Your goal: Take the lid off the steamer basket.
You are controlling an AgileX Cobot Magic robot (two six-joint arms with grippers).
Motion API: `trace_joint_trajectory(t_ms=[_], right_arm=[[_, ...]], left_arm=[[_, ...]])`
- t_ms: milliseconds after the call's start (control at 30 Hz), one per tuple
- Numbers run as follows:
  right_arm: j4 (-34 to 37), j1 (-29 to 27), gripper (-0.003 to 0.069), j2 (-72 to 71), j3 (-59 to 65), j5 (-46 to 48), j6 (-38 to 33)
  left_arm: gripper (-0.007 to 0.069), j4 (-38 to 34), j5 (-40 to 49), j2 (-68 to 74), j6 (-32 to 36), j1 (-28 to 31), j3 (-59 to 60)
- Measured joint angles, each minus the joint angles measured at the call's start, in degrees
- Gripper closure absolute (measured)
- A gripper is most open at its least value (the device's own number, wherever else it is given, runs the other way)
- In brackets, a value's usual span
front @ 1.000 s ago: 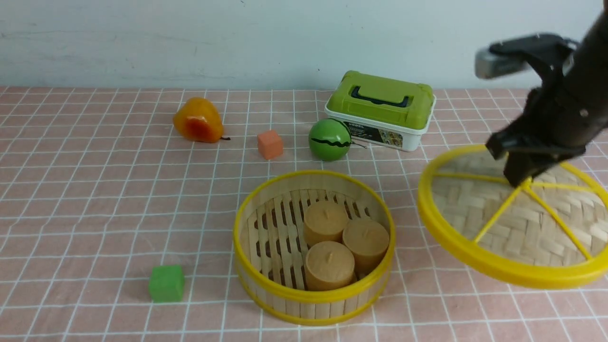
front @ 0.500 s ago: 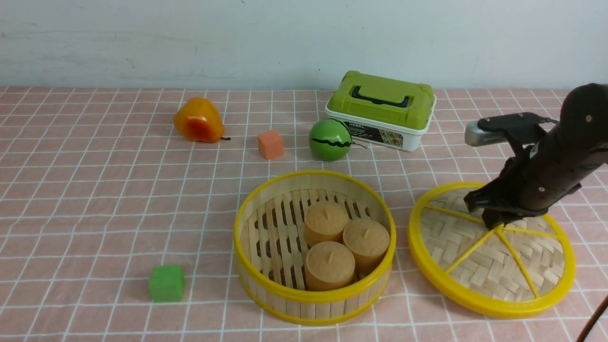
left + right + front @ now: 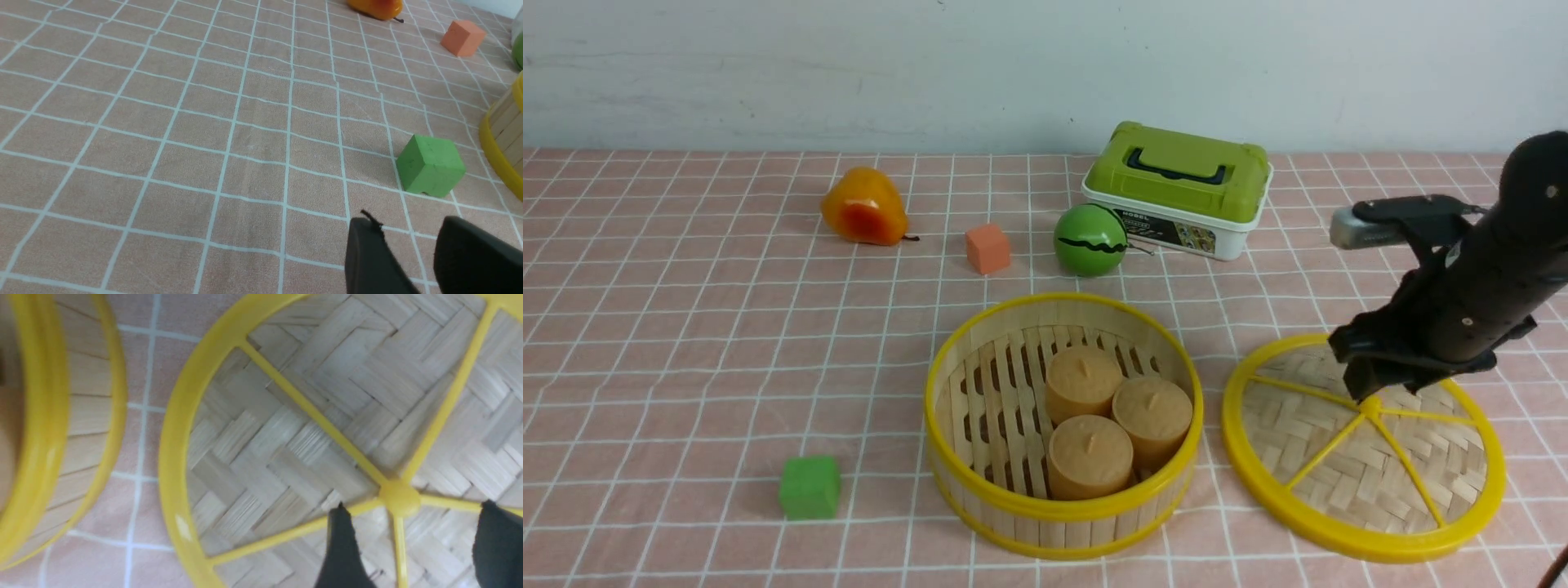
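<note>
Left gripper: spread, unused. Basket: uncovered, likely to expose buns. Lid: flat on table, right of basket, presumably for stable rest. Right gripper: spread over knob, probably for release.

The tiled table lies bare from eight to ten o'clock, a green cube the obstacle at seven; the steamer basket blocks the middle, only a narrow lane parting it from the lid.

steamer basket cropped, orange pepper cropped
</note>
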Motion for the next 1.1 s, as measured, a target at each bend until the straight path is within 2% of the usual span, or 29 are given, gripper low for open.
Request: trace_joint_trajectory(t_ms=[133, 233, 267, 400, 533, 733, 1100], right_arm=[[2.97, 0.0, 0.0266, -9.09, 0.78, 1.04, -2.14], [7.11, 0.0, 0.0354, -21.54, 4.28, -0.88, -6.11], [7.28, 0.0, 0.0354, -21.54, 4.56, -1.06, -6.33], [11.6, 0.0, 0.0525, -36.14, 12.66, -5.17, -11.03], [12.78, 0.0, 0.0654, -45.98, 20.75, -8.39, -12.23], [12.77, 0.0, 0.0681, -54.4, 28.01, -9.89, -12.27], [12.77, 0.0, 0.068, -57.35, 29.99, -9.26, -12.27]], left_arm=[[0.0386, 0.0, 0.0, 0.0, 0.0, 0.0, 0.0], [0.0386, 0.0, 0.0, 0.0, 0.0, 0.0, 0.0], [0.0386, 0.0, 0.0, 0.0, 0.0, 0.0, 0.0], [0.0386, -0.01, 0.0, 0.0, 0.0, 0.0, 0.0], [0.0386, -0.01, 0.0, 0.0, 0.0, 0.0, 0.0], [0.0386, -0.01, 0.0, 0.0, 0.0, 0.0, 0.0], [0.0386, -0.01, 0.0, 0.0, 0.0, 0.0, 0.0]])
